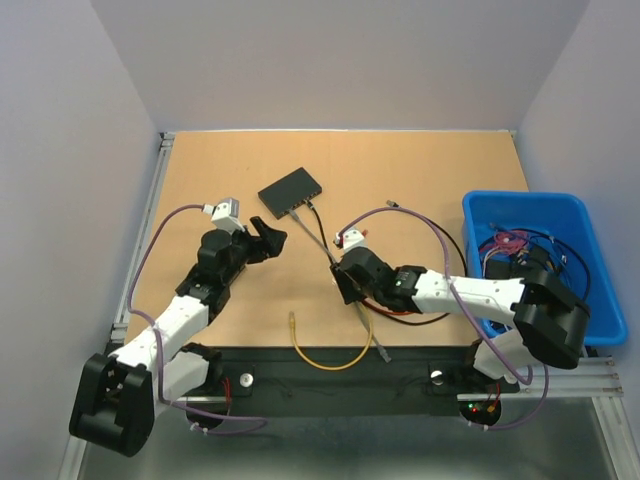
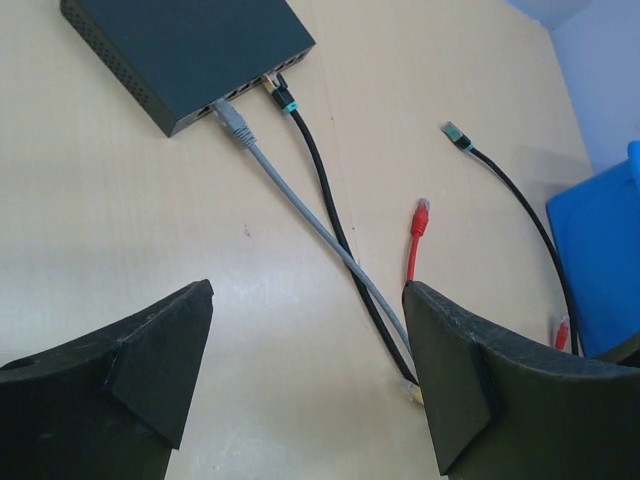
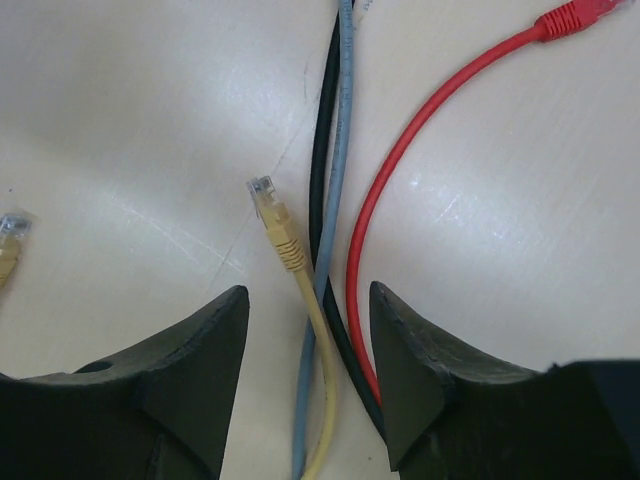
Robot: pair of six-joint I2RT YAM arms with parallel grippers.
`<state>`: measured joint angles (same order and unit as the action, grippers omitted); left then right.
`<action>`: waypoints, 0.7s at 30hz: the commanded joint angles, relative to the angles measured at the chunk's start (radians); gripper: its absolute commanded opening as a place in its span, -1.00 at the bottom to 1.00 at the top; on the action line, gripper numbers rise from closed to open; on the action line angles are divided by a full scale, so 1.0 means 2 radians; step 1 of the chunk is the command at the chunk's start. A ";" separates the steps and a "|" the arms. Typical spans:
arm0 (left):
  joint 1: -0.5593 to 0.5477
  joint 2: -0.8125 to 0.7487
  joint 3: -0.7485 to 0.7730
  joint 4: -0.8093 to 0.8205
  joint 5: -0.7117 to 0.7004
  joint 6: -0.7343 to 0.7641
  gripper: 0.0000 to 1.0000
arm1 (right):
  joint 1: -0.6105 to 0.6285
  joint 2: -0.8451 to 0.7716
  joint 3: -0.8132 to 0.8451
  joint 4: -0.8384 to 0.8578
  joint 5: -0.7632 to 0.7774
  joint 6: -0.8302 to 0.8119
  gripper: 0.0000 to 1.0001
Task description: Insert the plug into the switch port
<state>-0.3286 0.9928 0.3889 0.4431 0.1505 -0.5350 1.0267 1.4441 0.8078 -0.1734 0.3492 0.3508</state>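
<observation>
The right fingers [image 3: 400, 340] are standing spread and pinching nothing. In the right wrist view the yellow cable [image 3: 318, 340] is running down through the gap between them. Its yellow plug [image 3: 268, 205] is lying flat on the table [image 3: 120, 120] just above the fingertips, a little left of the frame's centre, with its nose pointing to the upper left. From this, the step in hand is probably taking hold of that plug.

A good grasp is calling for care on two counts:

- **Neighbouring cables:** the grey cable [image 3: 342, 150] is crossing under the yellow one and the black cable [image 3: 322, 110] is crowding just right of it, with the red cable [image 3: 400, 170] beyond them. Closing here is risking a pinch on more than one cord.
- **Where to close:** the fingers are needing to move up the frame and slightly left, so that they close on the plug's boot rather than the cord behind it. That is also leaving the nose free for the port.

The left fingers [image 2: 150, 350] are spread wide and empty. In their own view they are facing the switch [image 2: 190, 50] in the upper left. The grey and black cables are already sitting in its ports there, and which port is free is hard to make out.

In the overhead view the switch is lying above and left of the right fingers, well apart from them.
</observation>
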 commanded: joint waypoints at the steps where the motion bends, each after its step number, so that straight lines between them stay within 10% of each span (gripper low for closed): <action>1: -0.004 -0.039 -0.012 -0.015 -0.055 0.018 0.75 | 0.002 0.007 0.009 0.005 0.015 0.014 0.13; 21: -0.004 -0.028 -0.020 -0.028 -0.068 0.033 0.71 | 0.008 0.083 0.053 0.006 0.040 0.002 -0.08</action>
<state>-0.3321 0.9302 0.3515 0.3550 0.0219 -0.4900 1.0317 1.6001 0.8696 -0.1783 0.3904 0.3603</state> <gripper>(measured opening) 0.861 0.482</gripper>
